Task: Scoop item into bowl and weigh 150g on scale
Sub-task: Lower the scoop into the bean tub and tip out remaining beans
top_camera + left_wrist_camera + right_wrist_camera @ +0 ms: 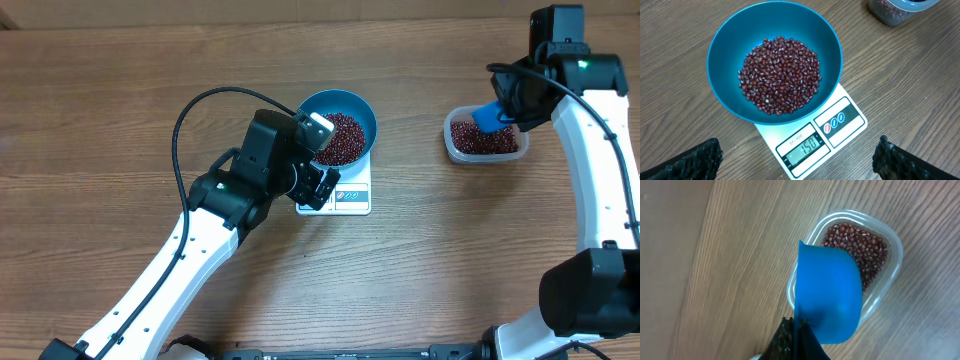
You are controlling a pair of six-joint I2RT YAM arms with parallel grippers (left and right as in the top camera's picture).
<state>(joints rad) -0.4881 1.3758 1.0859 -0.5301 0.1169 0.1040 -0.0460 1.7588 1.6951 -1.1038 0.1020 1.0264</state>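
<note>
Many beans (780, 75) in bowl (725, 40) on scale (840, 125) | left pincer (797, 162) gaping above

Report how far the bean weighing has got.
Done: the beans sit in the blue bowl on the scale, whose display reads 150. In hand: the right gripper is shut on the blue scoop over the clear tub; the left gripper is open, facing the scale. Left: apparently only setting the scoop down.

Centre frame: blue bowl (366, 118) of beans (340, 142) on white scale (352, 196). Upper right: clear tub (450, 138) of beans, blue scoop (487, 117) above.
</note>
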